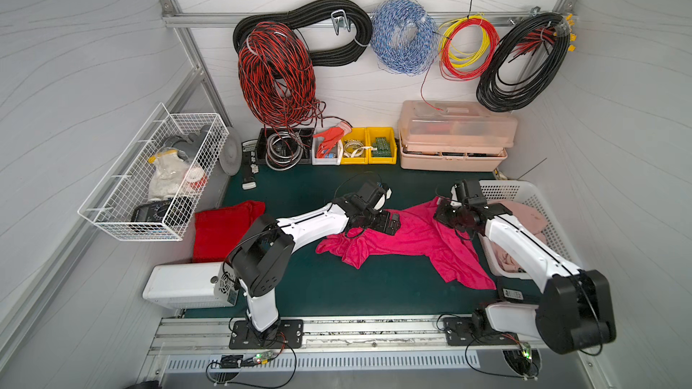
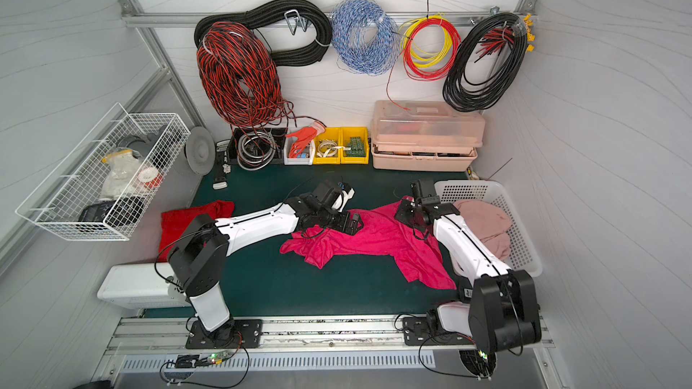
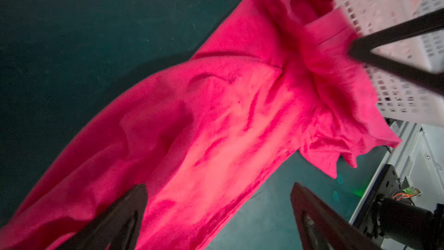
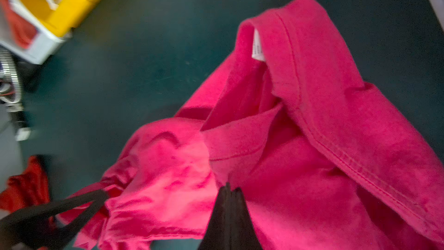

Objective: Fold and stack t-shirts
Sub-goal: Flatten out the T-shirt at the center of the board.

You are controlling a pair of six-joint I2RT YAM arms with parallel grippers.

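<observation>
The bright magenta t-shirt [image 1: 412,245] [image 2: 374,241] lies crumpled across the middle of the green mat. My right gripper [image 1: 441,212] [image 4: 229,185] is shut on a bunch of its cloth near the collar. The left wrist view shows that right gripper [image 3: 353,51] with the magenta t-shirt [image 3: 216,116] gathered up toward its tips. My left gripper [image 1: 393,224] [image 3: 219,185] hangs open just over the shirt's other end, with a hem edge and bare mat between its fingers. The deeper red t-shirt [image 1: 221,230] [image 2: 179,222] lies folded at the mat's left edge.
A white plastic basket [image 1: 505,190] holding dusty-pink cloth [image 1: 524,215] stands right of the mat, beside my right arm. Yellow bins [image 1: 369,145] and a beige toolbox [image 1: 455,136] line the back. A wire basket [image 1: 194,116] hangs at left; a white box [image 1: 183,286] sits front left.
</observation>
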